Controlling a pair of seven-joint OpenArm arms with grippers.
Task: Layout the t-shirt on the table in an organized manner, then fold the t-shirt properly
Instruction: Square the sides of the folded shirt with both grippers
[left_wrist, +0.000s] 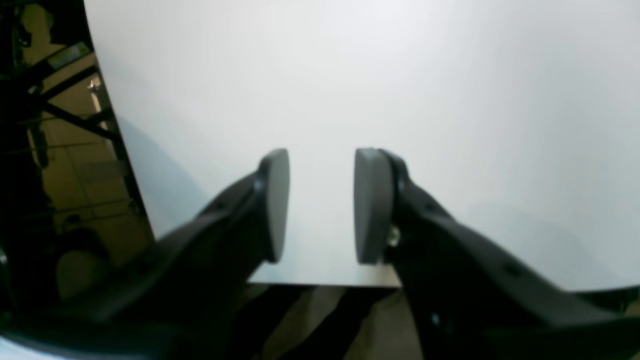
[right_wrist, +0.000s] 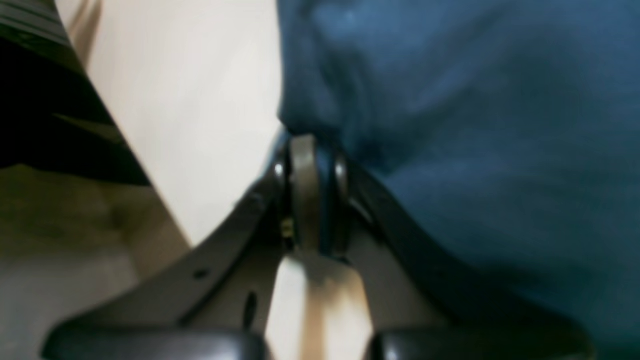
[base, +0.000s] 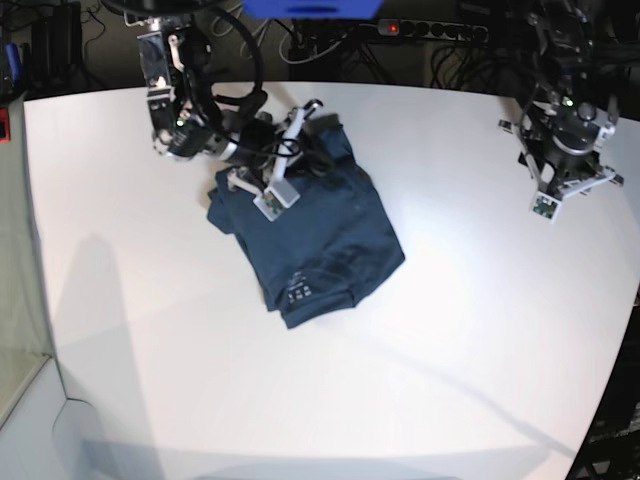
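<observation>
White table (base: 480, 330) under a cable-strewn backdrop: the navy t-shirt (base: 320, 245) lies partly folded left of centre. The right gripper (right_wrist: 312, 192) pinches its cloth edge; the left gripper (left_wrist: 321, 205), parted and empty, hovers far right.

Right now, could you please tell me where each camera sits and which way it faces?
Left wrist: behind the left gripper, open, facing bare table near its edge.
Right wrist: behind the right gripper, shut on the t-shirt.
Base: high overhead, looking down on both arms, shirt and table.
Shared: the right wrist and base views both show the right gripper pinching the shirt.
</observation>
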